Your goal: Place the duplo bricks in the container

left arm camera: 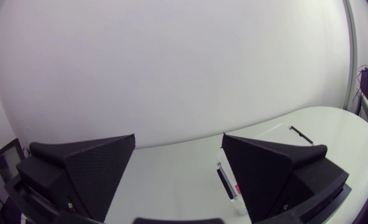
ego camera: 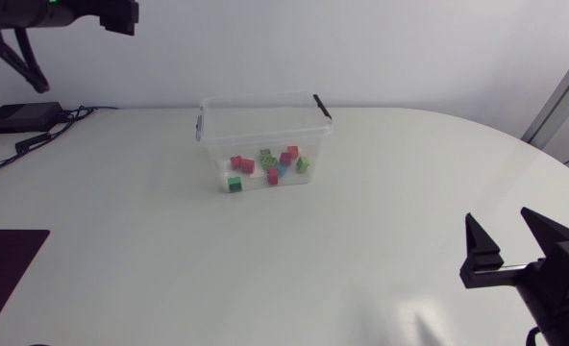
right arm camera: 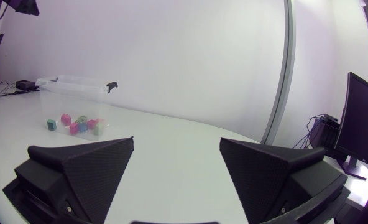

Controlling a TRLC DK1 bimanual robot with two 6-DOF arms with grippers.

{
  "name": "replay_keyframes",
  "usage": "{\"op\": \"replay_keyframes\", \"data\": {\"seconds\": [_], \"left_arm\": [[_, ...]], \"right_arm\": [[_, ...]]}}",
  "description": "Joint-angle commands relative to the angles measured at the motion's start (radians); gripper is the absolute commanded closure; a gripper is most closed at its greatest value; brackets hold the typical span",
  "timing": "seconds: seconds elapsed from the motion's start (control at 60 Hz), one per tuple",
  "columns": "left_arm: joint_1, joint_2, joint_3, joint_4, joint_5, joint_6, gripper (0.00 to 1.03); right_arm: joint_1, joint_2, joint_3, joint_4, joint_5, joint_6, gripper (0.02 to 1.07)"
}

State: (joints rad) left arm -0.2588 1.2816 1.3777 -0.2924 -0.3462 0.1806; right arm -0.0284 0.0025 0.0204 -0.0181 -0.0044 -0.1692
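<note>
A clear plastic container (ego camera: 262, 123) with black side latches stands lidless at the table's middle. Several duplo bricks (ego camera: 270, 165) in red, green, pink and blue lie inside it on its floor. My left arm (ego camera: 44, 17) is raised at the far left corner, high above the table. Its gripper (left arm camera: 178, 165) is open and empty, with the container's rim (left arm camera: 265, 132) below and ahead of it. My right gripper (ego camera: 501, 229) stands open and empty at the near right. Far ahead of that gripper (right arm camera: 176, 168) are the container (right arm camera: 75, 93) and the bricks (right arm camera: 81, 124).
A black box with cables (ego camera: 20, 116) sits at the table's far left. A dark mat (ego camera: 6, 264) lies at the near left edge. The white table (ego camera: 361, 240) spreads wide around the container.
</note>
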Motion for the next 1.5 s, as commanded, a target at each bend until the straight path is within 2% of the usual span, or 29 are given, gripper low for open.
{"op": "replay_keyframes", "data": {"seconds": [0.0,0.183,0.333,0.55,0.933,1.1,1.483], "left_arm": [[-0.011,-0.082,-0.080,0.015,0.001,0.005,0.05],[-0.017,-0.263,-0.270,0.053,0.001,-0.001,0.05],[0.026,-0.383,-0.361,0.067,-0.011,-0.001,0.05],[0.046,-0.539,-0.479,0.095,-0.030,0.003,0.05],[0.052,-0.900,-0.730,0.088,-0.027,-0.001,0.05],[0.105,-1.028,-0.775,0.047,-0.027,-0.001,0.05],[0.179,-1.265,-0.825,-0.045,-0.024,0.014,0.05]], "right_arm": [[-0.008,-0.009,-0.020,0.014,-0.008,-0.016,0.07],[-0.007,-0.007,-0.020,0.014,-0.008,-0.016,0.07],[-0.008,-0.009,-0.020,0.014,-0.008,-0.016,0.07],[-0.008,-0.007,-0.020,0.014,-0.008,-0.018,0.07],[-0.007,-0.009,-0.020,0.014,-0.008,-0.018,0.07],[-0.008,-0.007,-0.020,0.014,-0.008,-0.016,0.07],[-0.007,-0.009,-0.020,0.014,-0.008,-0.016,0.07]]}}
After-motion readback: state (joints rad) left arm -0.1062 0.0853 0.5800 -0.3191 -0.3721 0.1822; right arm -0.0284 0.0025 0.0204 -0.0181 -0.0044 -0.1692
